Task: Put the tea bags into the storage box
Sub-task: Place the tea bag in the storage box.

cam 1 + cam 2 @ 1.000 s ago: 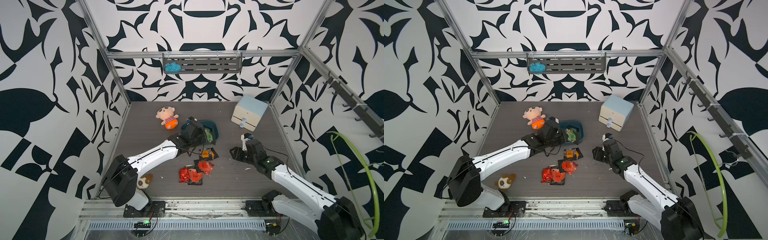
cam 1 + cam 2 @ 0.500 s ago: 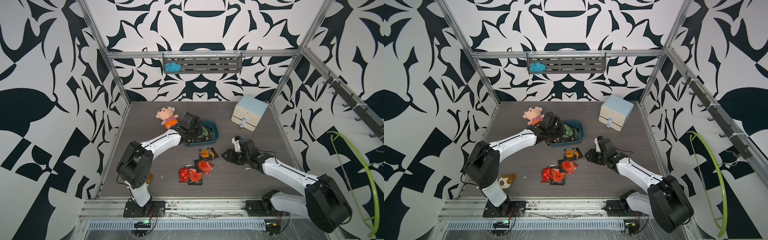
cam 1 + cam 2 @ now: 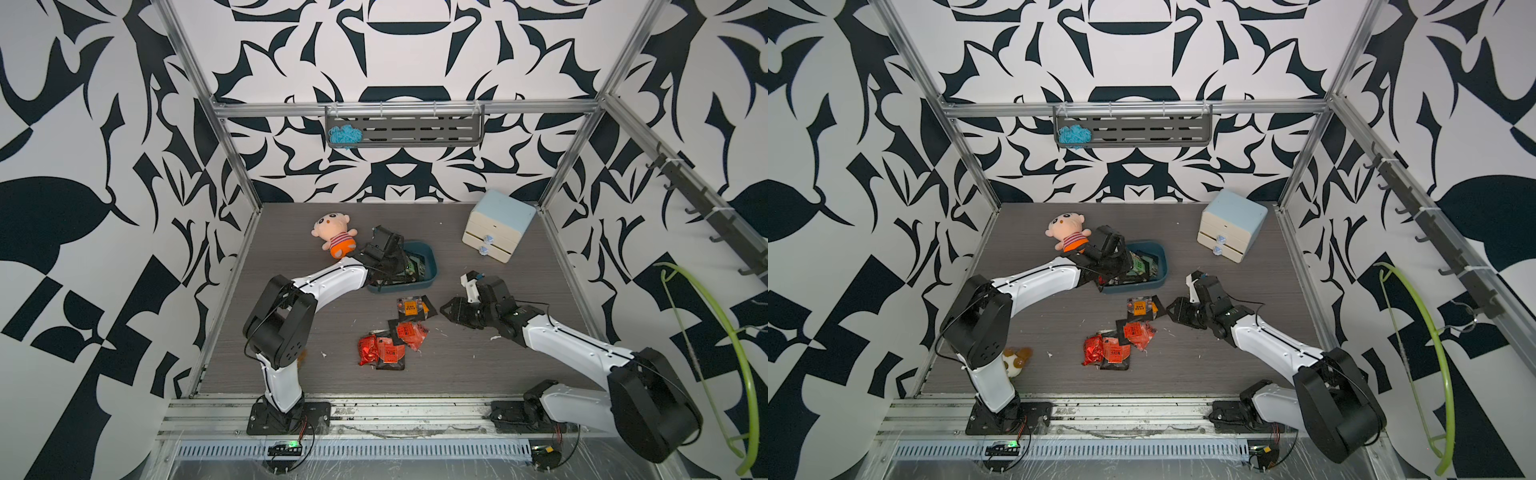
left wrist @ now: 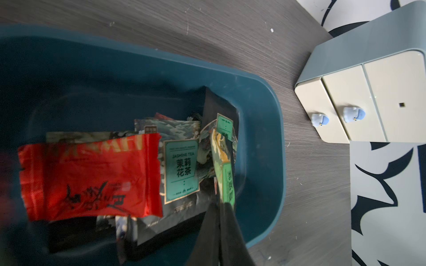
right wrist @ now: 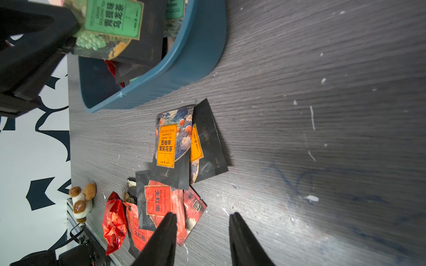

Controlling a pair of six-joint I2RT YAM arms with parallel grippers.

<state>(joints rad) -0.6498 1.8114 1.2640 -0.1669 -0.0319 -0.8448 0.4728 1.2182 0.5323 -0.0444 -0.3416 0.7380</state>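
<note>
Grey wood-grain flooring (image 3: 478, 374) fills a cell with black-and-white patterned walls and aluminium rails along its edges. At the near left we see a small brown-and-white plush toy (image 3: 1014, 359) beside the left arm's base, and a bare strip of floor runs along the left rail to the far wall.

Farther back, a pink-faced plush doll in a striped top and orange trousers (image 3: 332, 237) lies just left of the shallow dark teal plastic storage box (image 3: 420, 285). The left gripper (image 4: 221, 207) hangs over the box, pinching the edge of a green-labelled black foil sachet (image 5: 111, 21) above its interior. Inside lie a crinkly red foil sachet (image 4: 90, 177), a teal-labelled jasmine sachet (image 4: 182, 170) and other tea bags.

Just near of the box's near wall, two black sachets with orange labels (image 3: 412, 308) overlap. Nearer still are shiny red sachets (image 3: 384, 352) in a loose cluster.

The right gripper (image 5: 202, 216) sits just right of that cluster, spread wide and holding nothing. One fingertip (image 5: 166, 230) shows over a red sachet's edge, though we cannot tell if it touches. Right of it the floor is bare up to the rail.

A cream two-drawer cabinet with a pale blue top (image 3: 498, 228) stands in the far right corner, well apart from the box, with open floor between.
</note>
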